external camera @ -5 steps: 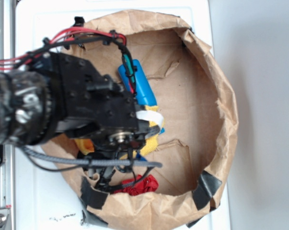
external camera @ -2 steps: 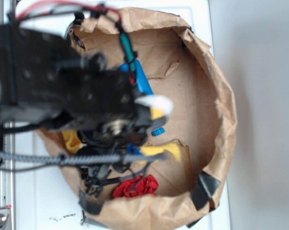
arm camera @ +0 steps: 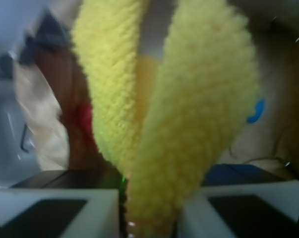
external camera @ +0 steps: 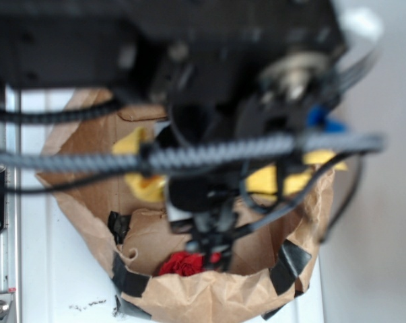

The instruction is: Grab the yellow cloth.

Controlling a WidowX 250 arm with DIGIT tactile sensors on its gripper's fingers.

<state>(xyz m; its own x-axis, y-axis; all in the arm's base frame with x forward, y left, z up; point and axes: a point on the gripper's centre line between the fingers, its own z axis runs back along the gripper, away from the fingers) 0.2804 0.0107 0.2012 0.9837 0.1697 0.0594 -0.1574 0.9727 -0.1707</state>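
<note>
My gripper is pinching the yellow cloth, my two white fingers pressing in on it from either side with the terry folds bunching between them and fanning away in two thick lobes. In the exterior view my arm is filling the upper frame, blurred, with grey cables crossing in front; bits of the yellow cloth are showing beneath it, hanging over the brown paper basket. A small red cloth bundle is lying on the basket floor near its front wall, below and apart from the yellow cloth. The basket is sitting on a white table.
</note>
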